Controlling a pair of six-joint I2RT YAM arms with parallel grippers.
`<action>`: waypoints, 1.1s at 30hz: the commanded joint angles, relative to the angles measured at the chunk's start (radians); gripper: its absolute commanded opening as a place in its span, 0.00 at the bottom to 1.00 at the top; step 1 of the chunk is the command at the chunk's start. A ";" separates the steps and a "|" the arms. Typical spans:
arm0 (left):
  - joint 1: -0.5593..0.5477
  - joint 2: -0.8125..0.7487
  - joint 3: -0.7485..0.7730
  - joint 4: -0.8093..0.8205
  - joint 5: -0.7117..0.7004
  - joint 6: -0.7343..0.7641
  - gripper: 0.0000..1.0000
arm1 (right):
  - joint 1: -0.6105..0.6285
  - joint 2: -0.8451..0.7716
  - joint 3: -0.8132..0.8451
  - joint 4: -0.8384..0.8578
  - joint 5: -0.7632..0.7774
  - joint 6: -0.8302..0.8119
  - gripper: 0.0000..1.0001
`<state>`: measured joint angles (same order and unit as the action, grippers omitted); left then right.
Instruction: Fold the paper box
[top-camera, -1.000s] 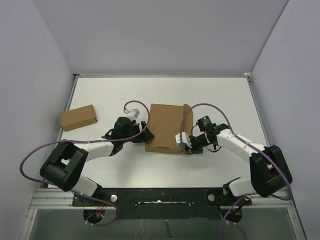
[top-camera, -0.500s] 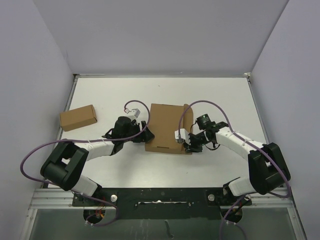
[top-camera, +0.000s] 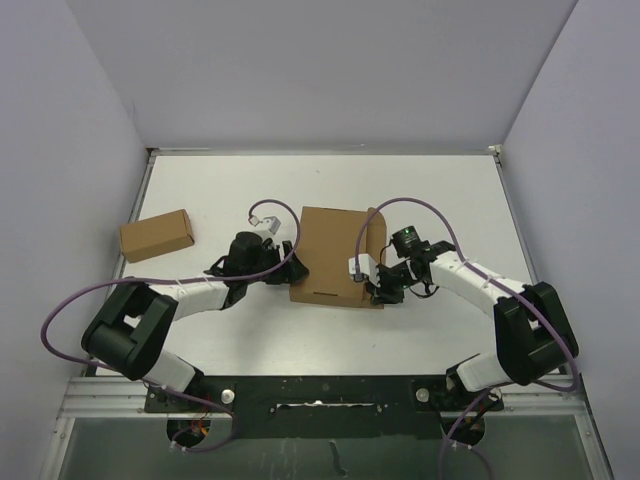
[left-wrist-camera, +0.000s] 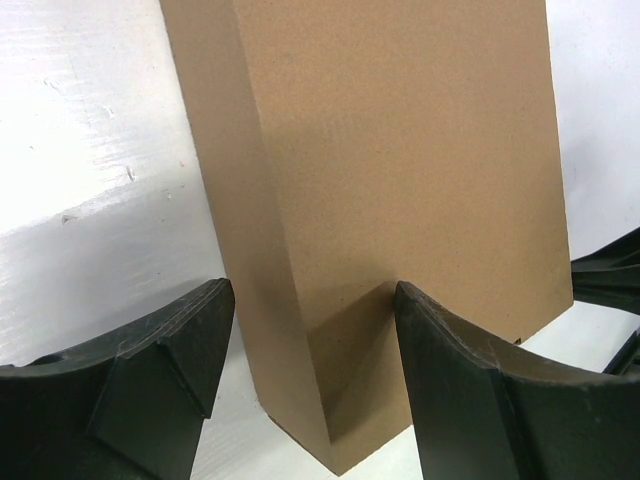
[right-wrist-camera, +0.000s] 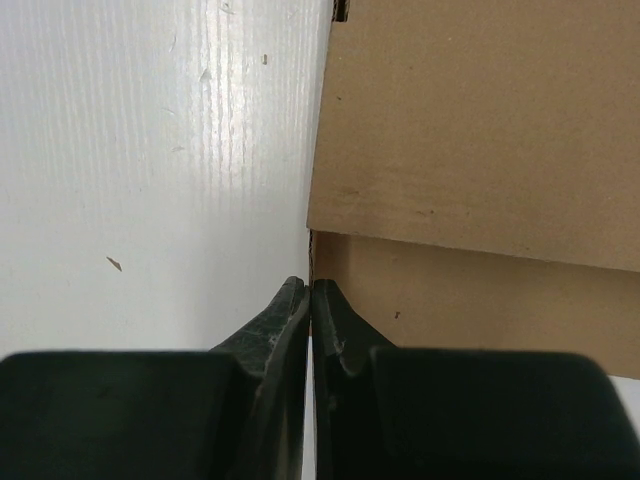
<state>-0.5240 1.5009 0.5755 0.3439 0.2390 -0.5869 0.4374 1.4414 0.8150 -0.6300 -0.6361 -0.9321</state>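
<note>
The paper box (top-camera: 330, 255) lies in the middle of the table, brown, with its right flap (top-camera: 376, 232) raised. My left gripper (top-camera: 289, 262) is at the box's left side and is open. In the left wrist view its fingers (left-wrist-camera: 312, 295) straddle the near corner of the box (left-wrist-camera: 400, 150): one sits over the top face, the other stands apart from the side wall. My right gripper (top-camera: 372, 286) is at the box's near right corner. In the right wrist view it (right-wrist-camera: 310, 285) is shut, its tips against the cardboard edge (right-wrist-camera: 480, 130).
A much smaller brown cardboard box (top-camera: 156, 235) lies at the table's left edge. Purple cables loop over both arms. Walls (top-camera: 60, 150) close in the table on three sides.
The right gripper has turned slightly, staying at the box's right corner. The left arm and the box have not visibly moved.
</note>
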 joint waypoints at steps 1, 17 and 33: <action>-0.003 0.031 0.035 -0.031 0.006 0.026 0.63 | 0.008 0.011 0.030 0.035 0.010 0.015 0.03; -0.028 0.043 0.067 -0.062 0.006 0.028 0.62 | 0.061 0.036 0.092 0.030 0.037 0.100 0.02; -0.055 0.066 0.092 -0.081 -0.008 0.032 0.60 | 0.096 0.029 0.128 0.021 0.061 0.130 0.02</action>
<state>-0.5484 1.5318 0.6357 0.2951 0.2119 -0.5663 0.5137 1.4776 0.8867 -0.6632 -0.5415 -0.8108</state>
